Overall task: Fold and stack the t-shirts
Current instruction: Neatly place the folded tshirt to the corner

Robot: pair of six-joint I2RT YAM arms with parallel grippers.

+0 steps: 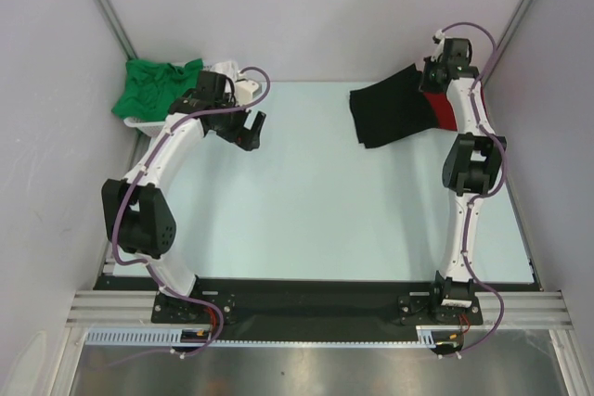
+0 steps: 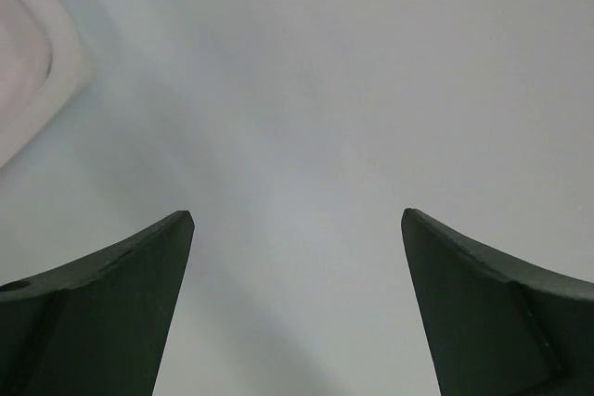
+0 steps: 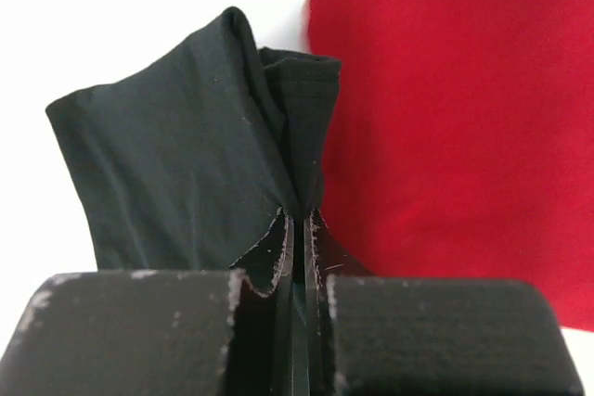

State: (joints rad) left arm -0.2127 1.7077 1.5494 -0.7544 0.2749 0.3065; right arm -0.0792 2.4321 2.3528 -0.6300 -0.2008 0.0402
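Observation:
A black t-shirt (image 1: 390,113) lies folded at the back right of the table, partly over a red t-shirt (image 1: 444,110). My right gripper (image 1: 434,79) is shut on an edge of the black t-shirt (image 3: 195,164), with the red t-shirt (image 3: 445,127) right beside it. A green t-shirt (image 1: 153,85) and a bit of white cloth (image 1: 223,70) lie in the white basket (image 1: 139,123) at the back left. My left gripper (image 1: 251,129) is open and empty above the bare table; its fingers (image 2: 121,303) stand wide apart.
The white basket's rim shows blurred in the left wrist view (image 2: 37,71). Grey walls close in the table on the left, back and right. The pale table top (image 1: 306,220) lies between the arms.

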